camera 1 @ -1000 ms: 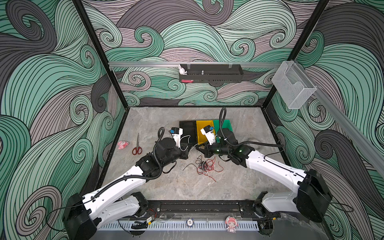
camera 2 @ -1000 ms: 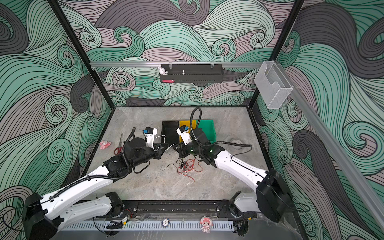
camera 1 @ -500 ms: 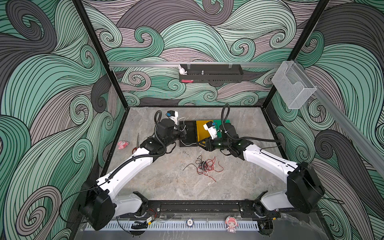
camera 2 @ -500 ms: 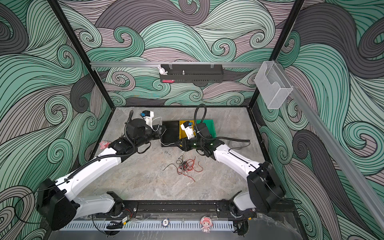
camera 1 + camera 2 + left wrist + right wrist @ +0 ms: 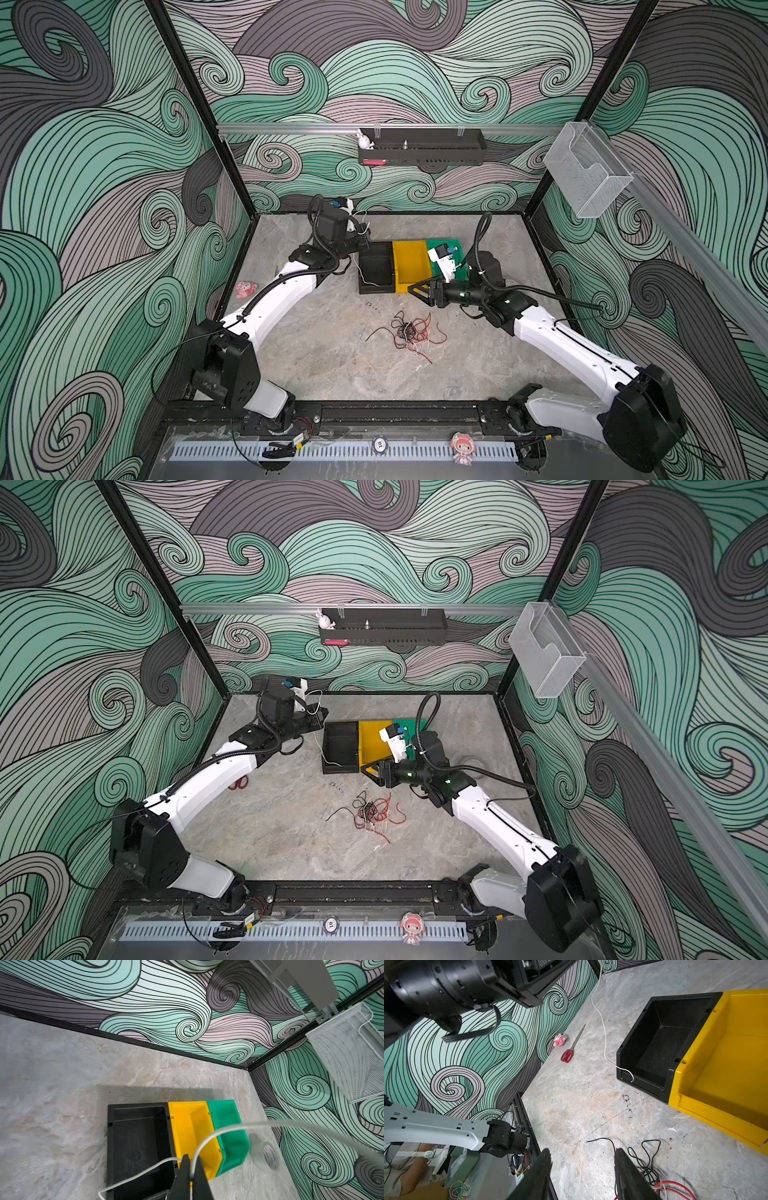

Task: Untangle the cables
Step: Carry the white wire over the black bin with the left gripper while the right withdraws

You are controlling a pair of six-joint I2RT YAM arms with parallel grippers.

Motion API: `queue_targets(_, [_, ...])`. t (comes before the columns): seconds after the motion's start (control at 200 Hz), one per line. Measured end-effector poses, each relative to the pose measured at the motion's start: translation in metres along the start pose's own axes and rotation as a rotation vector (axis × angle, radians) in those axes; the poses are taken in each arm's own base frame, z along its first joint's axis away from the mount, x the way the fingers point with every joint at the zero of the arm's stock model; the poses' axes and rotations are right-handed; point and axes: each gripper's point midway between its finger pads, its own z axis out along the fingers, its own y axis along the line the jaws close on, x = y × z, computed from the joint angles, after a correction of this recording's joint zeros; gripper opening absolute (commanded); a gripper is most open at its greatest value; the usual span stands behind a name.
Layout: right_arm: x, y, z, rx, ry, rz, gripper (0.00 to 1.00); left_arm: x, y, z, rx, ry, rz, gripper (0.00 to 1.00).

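My left gripper (image 5: 192, 1164) is shut on a white cable (image 5: 228, 1129), held up above the table beside the black bin (image 5: 137, 1136). In both top views that gripper (image 5: 363, 245) hangs at the back left, and the white cable (image 5: 360, 268) drops from it to the bin's front lip. The other cables (image 5: 409, 332), red, black and white, lie tangled on the table's middle. My right gripper (image 5: 582, 1155) is open with nothing between its fingers. It hovers just behind the tangle (image 5: 645, 1159), by the yellow bin's front (image 5: 415, 291).
Black, yellow (image 5: 409, 259) and green (image 5: 442, 245) bins stand in a row at the back. Red-handled scissors (image 5: 569, 1051) and a pink toy (image 5: 560, 1040) lie by the left wall. A tape roll (image 5: 268, 1155) sits right of the green bin.
The left gripper rose and moved straight back, drawing the white cable with it. The right gripper opened and moved a little to the right.
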Motion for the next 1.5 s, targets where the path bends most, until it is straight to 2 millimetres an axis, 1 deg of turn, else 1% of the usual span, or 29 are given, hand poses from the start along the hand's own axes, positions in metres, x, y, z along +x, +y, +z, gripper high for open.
queue_targets(0.145, [0.010, -0.010, -0.002, 0.019, 0.015, 0.025, 0.50, 0.002, -0.007, 0.015, 0.033, 0.034, -0.001, 0.00])
queue_targets(0.335, [0.022, -0.017, -0.004, 0.022, 0.034, 0.049, 0.50, -0.008, -0.013, 0.031, 0.044, 0.038, 0.034, 0.00])
queue_targets(0.49, [0.024, -0.017, -0.011, 0.021, 0.026, 0.051, 0.50, -0.009, -0.005, 0.040, 0.001, 0.051, 0.081, 0.00])
queue_targets(0.615, [0.025, -0.017, -0.015, 0.021, 0.017, 0.053, 0.50, -0.009, 0.004, 0.040, -0.044, 0.057, 0.117, 0.00])
queue_targets(0.701, [0.026, -0.019, -0.015, 0.020, 0.019, 0.057, 0.50, -0.011, 0.005, 0.040, -0.052, 0.054, 0.131, 0.00])
queue_targets(0.806, [0.027, -0.019, -0.015, 0.016, 0.022, 0.066, 0.50, -0.008, 0.009, 0.049, -0.058, 0.066, 0.142, 0.00])
queue_targets(0.901, [0.030, -0.019, -0.015, 0.014, 0.026, 0.072, 0.50, 0.003, 0.017, 0.062, -0.073, 0.098, 0.146, 0.00])
queue_targets(0.986, [0.032, -0.021, -0.015, 0.016, 0.030, 0.081, 0.50, 0.019, 0.025, 0.076, -0.089, 0.140, 0.147, 0.00])
queue_targets(1.076, [0.033, -0.021, -0.015, 0.017, 0.032, 0.083, 0.51, 0.034, 0.034, 0.085, -0.105, 0.185, 0.140, 0.00])
queue_targets(1.211, [0.035, -0.023, -0.014, 0.019, 0.035, 0.088, 0.51, 0.053, 0.042, 0.088, -0.120, 0.233, 0.129, 0.00])
queue_targets(1.381, [0.041, -0.031, -0.009, 0.025, 0.048, 0.110, 0.50, 0.079, 0.044, 0.089, -0.127, 0.291, 0.133, 0.00])
queue_targets(1.501, [0.046, -0.034, -0.006, 0.029, 0.062, 0.125, 0.50, 0.097, 0.045, 0.097, -0.129, 0.337, 0.135, 0.00])
